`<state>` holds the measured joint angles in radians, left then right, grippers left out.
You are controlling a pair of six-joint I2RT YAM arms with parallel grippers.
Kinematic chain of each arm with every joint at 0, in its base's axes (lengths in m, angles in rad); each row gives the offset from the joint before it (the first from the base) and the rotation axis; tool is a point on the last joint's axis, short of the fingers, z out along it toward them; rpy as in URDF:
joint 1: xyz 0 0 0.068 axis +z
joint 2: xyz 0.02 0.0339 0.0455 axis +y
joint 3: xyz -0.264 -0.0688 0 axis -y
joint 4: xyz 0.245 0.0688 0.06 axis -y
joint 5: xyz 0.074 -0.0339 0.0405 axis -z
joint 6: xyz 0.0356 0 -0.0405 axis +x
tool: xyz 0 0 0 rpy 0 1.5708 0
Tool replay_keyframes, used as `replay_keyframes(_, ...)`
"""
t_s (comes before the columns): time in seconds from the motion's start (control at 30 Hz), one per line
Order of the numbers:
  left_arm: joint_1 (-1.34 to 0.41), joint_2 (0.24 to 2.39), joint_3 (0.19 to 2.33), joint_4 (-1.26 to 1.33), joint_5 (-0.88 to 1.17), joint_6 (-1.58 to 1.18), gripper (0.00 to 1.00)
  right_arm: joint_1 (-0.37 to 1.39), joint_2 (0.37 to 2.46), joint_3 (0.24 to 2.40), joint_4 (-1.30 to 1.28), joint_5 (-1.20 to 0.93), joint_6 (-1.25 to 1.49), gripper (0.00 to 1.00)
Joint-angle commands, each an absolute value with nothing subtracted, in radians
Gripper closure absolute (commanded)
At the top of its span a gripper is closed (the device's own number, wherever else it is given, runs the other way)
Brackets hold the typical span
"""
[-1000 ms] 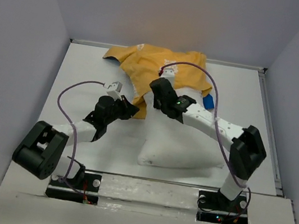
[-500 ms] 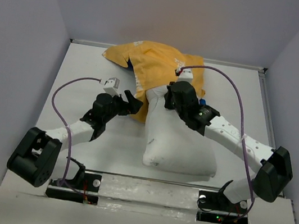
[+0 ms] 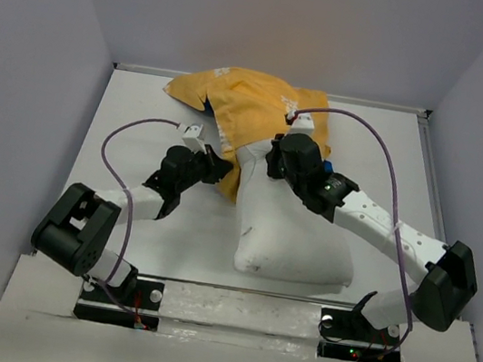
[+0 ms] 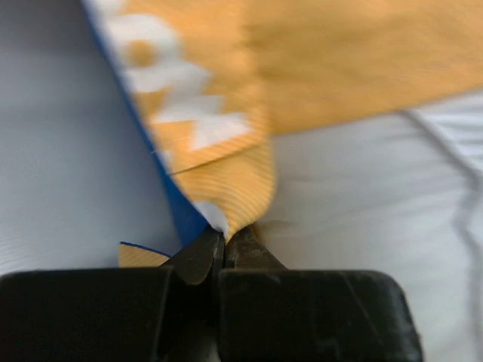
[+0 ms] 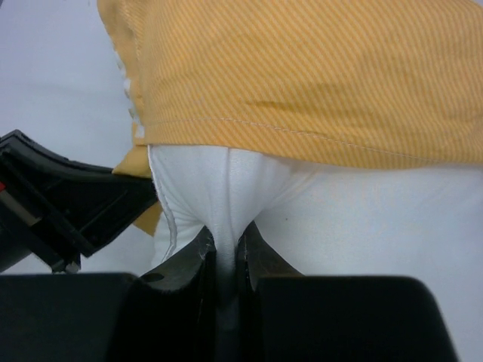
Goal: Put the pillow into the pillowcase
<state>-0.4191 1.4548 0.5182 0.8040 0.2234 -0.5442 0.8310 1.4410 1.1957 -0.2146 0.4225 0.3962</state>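
Two soft, light fabrics: we pinch the pillowcase (image 4: 324, 68) hem with left gripper (image 4: 224, 241), pillow (image 5: 339, 219) edge with right gripper (image 5: 224, 243).

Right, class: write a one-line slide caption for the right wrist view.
Right tool pinches a fold of the white pillow at the yellow pillowcase hem.

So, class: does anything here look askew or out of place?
The pillowcase lies crumpled at the far side, covering only the far end of the pillow, which sits skewed. Nothing looks torn.
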Motion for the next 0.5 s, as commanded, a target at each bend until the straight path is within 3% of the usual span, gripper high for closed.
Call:
replay_keyframes(0.0, -0.509, 1.280, 0.502, 0.907, 0.330, -0.590, 1.00, 0.802, 1.460, 1.232, 0.081, 0.463, 0.460, 1.00)
replay_keyframes(0.2, -0.681, 1.053, 0.355, 0.983, 0.466, -0.800, 1.00, 0.649, 1.477, 1.288, 0.215, 0.519, 0.670, 1.00)
replay_keyframes(0.33, -0.687, 0.970, 0.324, 0.959, 0.474, -0.841, 1.00, 0.649, 1.388, 1.276, 0.300, 0.681, 0.623, 1.00)
replay_keyframes(0.47, -0.687, 1.023, 0.397, 0.952, 0.526, -0.841, 1.00, 0.733, 1.383, 1.256, 0.374, 0.637, 0.490, 1.00)
